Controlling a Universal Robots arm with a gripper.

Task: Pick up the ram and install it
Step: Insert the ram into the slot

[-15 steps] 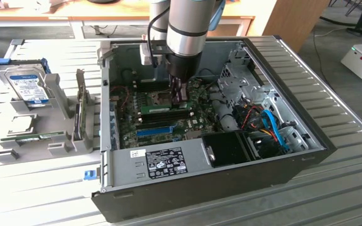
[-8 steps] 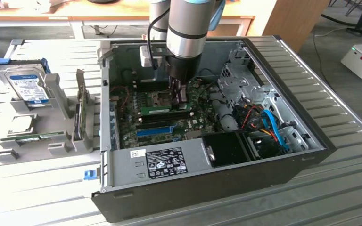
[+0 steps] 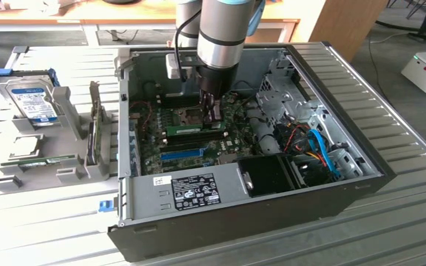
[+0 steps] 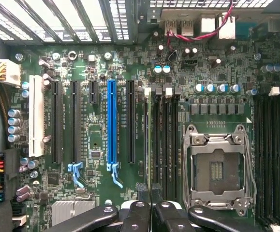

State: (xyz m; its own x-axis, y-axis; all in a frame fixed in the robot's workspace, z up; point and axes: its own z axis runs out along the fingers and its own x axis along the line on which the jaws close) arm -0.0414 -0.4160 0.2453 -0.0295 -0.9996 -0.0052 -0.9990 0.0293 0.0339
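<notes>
Inside dark metal computer case (image 3: 272,221) | hand (image 3: 213,117) clamped on thin green ram stick (image 3: 183,131) | advice: hold it upright, press evenly.

The ram (image 3: 184,131) (image 4: 149,140) is a long, thin green board with small dark chips. It stands on its long edge in a black slot on the motherboard (image 4: 101,159), upright, one end pinched between the hand (image 4: 149,191).
</notes>
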